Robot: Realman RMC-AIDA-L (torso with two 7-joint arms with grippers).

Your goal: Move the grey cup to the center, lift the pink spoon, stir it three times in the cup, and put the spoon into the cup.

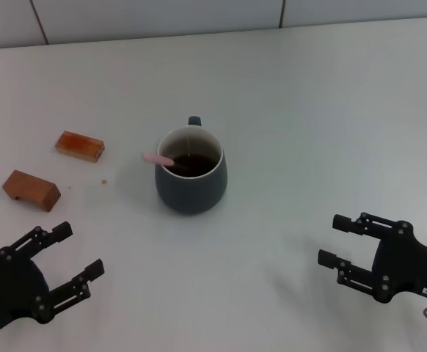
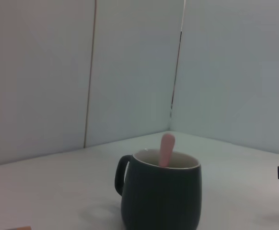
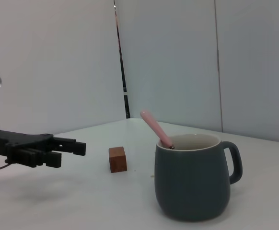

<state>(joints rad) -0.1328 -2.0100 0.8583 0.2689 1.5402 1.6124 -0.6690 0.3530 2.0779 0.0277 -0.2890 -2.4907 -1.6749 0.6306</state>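
The grey cup (image 1: 191,172) stands upright at the middle of the white table, handle pointing away from me, with dark brown liquid inside. The pink spoon (image 1: 157,159) rests in the cup, its pink handle leaning over the rim toward my left; its bowl is hidden in the liquid. The cup (image 2: 161,195) and the spoon's handle (image 2: 166,149) show in the left wrist view, and the cup (image 3: 192,177) and spoon (image 3: 156,128) in the right wrist view. My left gripper (image 1: 76,257) is open and empty at the near left. My right gripper (image 1: 331,240) is open and empty at the near right.
Two brown wooden blocks lie left of the cup: one (image 1: 80,145) farther back, one (image 1: 31,190) nearer my left gripper. One block (image 3: 117,159) shows in the right wrist view. A tiled wall runs along the table's far edge.
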